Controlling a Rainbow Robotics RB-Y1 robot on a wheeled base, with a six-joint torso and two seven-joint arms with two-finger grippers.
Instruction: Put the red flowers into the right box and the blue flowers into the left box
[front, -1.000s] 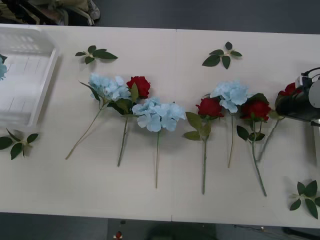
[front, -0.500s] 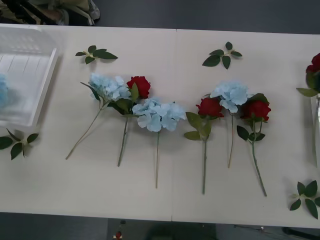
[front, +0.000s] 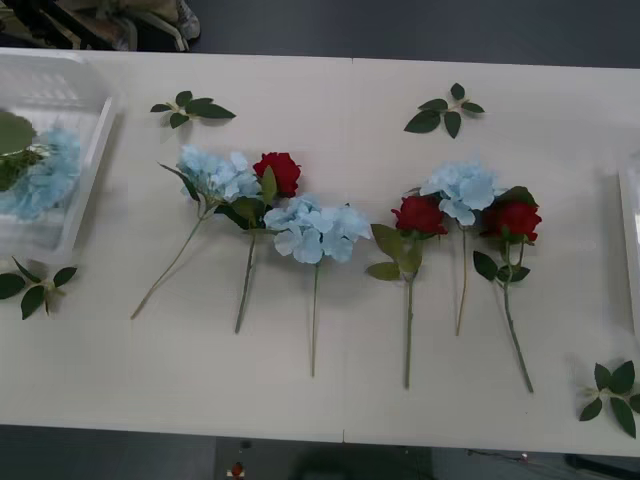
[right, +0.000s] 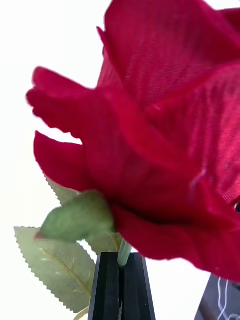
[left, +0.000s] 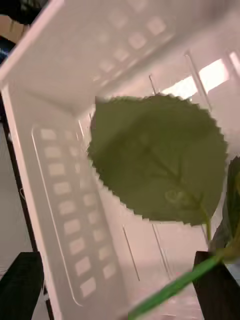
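The right claw (right: 120, 287) is pinching a deep-red fabric rose's (right: 165, 125) green stem, while the spread left claw (left: 120, 285), above the white slotted plastic basket (left: 60, 200), has released a pale-blue hydrangea (front: 45, 180) now lying inside.

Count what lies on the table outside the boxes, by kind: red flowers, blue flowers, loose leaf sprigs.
Red flowers: 3
Blue flowers: 3
Leaf sprigs: 4
Total: 10

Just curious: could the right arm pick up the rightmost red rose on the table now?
Probably not yet: the right gripper is shut on the stem of a held red rose. The table rose itself lies uncovered, beside a blue flower.
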